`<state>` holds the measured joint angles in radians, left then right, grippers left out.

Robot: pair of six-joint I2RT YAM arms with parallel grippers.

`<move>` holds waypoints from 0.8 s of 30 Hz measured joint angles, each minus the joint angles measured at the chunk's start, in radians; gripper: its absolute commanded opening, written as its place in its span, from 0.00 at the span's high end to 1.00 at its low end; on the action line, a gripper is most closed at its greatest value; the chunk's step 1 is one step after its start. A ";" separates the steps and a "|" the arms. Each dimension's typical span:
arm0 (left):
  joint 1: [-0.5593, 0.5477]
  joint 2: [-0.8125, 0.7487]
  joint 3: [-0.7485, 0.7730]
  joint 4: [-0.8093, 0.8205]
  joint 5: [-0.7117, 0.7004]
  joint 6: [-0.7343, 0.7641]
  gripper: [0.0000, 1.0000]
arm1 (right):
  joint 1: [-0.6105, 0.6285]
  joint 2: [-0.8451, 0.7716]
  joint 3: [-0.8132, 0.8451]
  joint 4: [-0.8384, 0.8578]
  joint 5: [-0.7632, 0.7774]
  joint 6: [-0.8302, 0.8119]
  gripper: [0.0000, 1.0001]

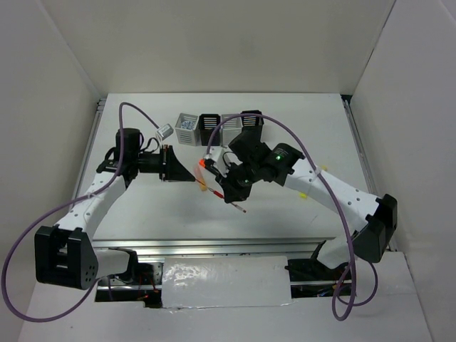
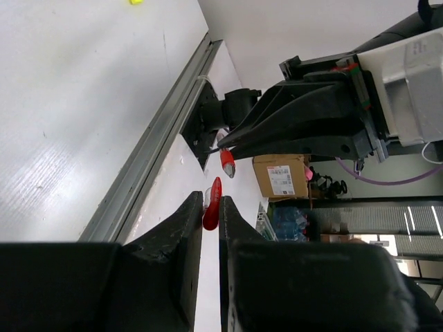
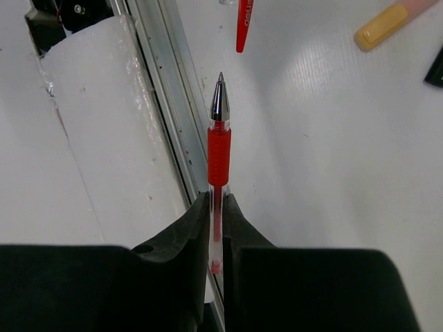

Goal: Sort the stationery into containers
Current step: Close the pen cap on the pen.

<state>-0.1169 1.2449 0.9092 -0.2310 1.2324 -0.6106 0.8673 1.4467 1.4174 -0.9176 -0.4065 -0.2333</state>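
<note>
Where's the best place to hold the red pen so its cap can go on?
The clear barrel behind the red rubber sleeve, approached from the rear end, where the right gripper pinches the thin red pen. That leaves the tip free, pointing toward the cap in the left gripper.

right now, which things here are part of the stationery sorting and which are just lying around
Job: thin red pen, red pen cap, peach marker, row of slatted cups.
Lying about: cardboard box, white wrapped pad at the near edge.
</note>
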 measured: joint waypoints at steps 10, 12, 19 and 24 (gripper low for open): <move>-0.003 0.000 -0.027 0.027 -0.020 -0.027 1.00 | 0.006 0.044 0.021 -0.001 0.011 0.000 1.00; -0.003 0.000 -0.031 0.034 -0.024 -0.036 1.00 | 0.006 0.052 0.024 -0.001 0.010 0.000 1.00; -0.005 0.000 -0.032 0.047 -0.032 -0.051 1.00 | 0.007 0.076 0.043 -0.002 0.010 0.001 1.00; -0.014 0.000 -0.032 0.051 -0.045 -0.051 1.00 | 0.008 0.085 0.054 -0.003 0.008 0.001 1.00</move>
<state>-0.1310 1.2449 0.8768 -0.1802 1.1870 -0.6621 0.8753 1.5318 1.4715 -0.9207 -0.3988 -0.2325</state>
